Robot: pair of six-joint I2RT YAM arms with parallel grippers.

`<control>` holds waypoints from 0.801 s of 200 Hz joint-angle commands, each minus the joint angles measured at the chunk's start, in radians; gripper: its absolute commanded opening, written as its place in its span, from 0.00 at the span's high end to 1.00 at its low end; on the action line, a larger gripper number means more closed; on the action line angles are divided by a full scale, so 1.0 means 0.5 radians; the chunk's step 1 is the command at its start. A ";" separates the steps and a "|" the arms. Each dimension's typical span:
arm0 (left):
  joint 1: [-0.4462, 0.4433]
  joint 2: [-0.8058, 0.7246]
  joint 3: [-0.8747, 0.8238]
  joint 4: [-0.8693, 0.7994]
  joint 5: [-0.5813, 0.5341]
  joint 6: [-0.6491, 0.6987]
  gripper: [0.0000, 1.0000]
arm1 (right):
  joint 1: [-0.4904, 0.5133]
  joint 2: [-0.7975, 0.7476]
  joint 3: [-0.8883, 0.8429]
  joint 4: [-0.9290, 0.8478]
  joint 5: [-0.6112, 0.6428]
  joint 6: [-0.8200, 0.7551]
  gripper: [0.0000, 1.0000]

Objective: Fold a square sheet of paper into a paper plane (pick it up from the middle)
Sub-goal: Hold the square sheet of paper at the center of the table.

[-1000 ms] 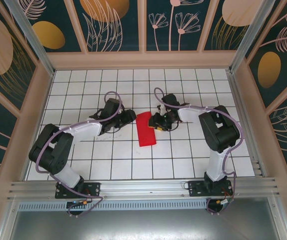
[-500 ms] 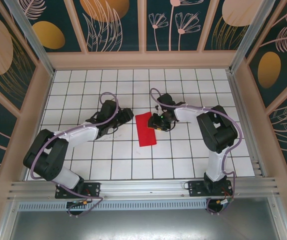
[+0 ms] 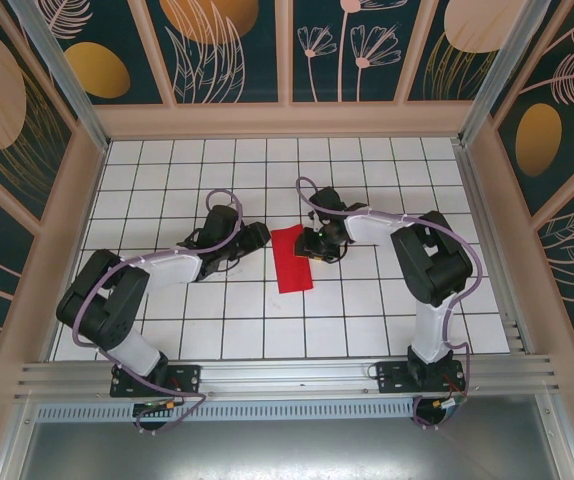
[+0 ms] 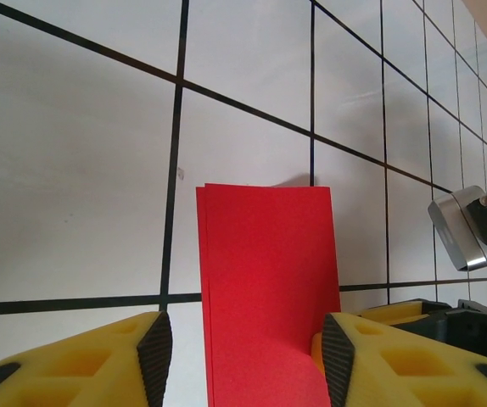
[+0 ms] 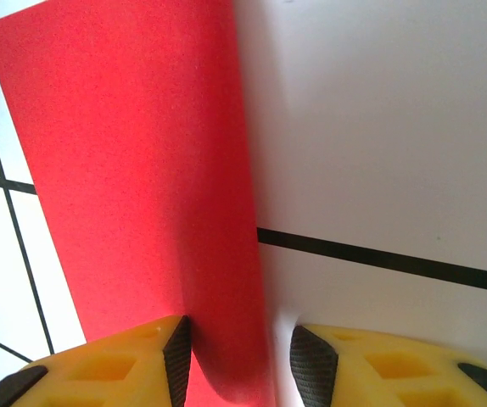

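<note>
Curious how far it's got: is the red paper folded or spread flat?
Folded: the red paper is a narrow strip with two offset layered edges.

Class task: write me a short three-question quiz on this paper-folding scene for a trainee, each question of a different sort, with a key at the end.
1. True or false: the red sheet of paper lies spread out as one flat, unfolded layer.
2. Where does the sheet lie? A) between the left pincer and the right pincer; B) left of both pincers; C) against the far wall.
3. Fill in: in the left wrist view, the bodies of the pincer's fingers are coloured ____.

Key: 1 false, its edge shows two layers; 2 A; 3 yellow.
</note>
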State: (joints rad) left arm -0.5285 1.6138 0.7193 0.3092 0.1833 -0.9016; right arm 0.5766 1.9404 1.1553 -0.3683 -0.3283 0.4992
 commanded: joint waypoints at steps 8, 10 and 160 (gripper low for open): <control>0.012 0.048 -0.015 0.098 0.058 0.023 0.49 | 0.041 0.481 -0.155 0.101 0.410 -0.109 0.56; 0.011 0.051 -0.014 0.099 0.061 0.022 0.49 | 0.041 0.483 -0.154 0.102 0.410 -0.109 0.55; 0.008 0.178 -0.011 0.196 0.244 0.011 0.52 | 0.067 0.600 -0.114 0.102 0.457 -0.145 0.53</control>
State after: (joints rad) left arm -0.5285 1.6890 0.7193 0.3717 0.2848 -0.9020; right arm 0.5930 1.9602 1.1915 -0.4156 -0.2943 0.4801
